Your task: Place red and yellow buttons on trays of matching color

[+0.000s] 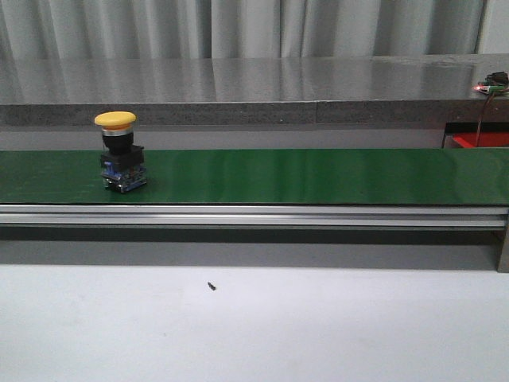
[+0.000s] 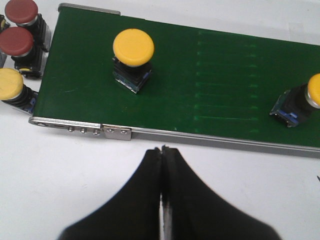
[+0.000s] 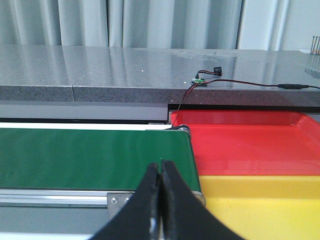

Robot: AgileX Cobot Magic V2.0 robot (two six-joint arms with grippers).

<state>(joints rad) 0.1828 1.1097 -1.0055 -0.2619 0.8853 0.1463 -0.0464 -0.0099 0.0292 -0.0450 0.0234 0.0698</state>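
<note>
A yellow button (image 1: 118, 151) stands upright on the green belt (image 1: 318, 175) at its left part. In the left wrist view two yellow buttons sit on the belt, one (image 2: 133, 57) near its end and one (image 2: 304, 102) farther along. Two red buttons (image 2: 20, 30) and a third yellow button (image 2: 11, 86) wait off the belt's end. My left gripper (image 2: 164, 150) is shut and empty over the white table, short of the belt. My right gripper (image 3: 161, 165) is shut and empty at the belt's other end, beside the red tray (image 3: 250, 142) and yellow tray (image 3: 260, 205).
A grey stone counter (image 1: 238, 83) runs behind the belt, with a small wired circuit board (image 3: 199, 80) on it. An aluminium rail (image 1: 238, 215) edges the belt's front. A tiny dark screw (image 1: 211, 286) lies on the white table.
</note>
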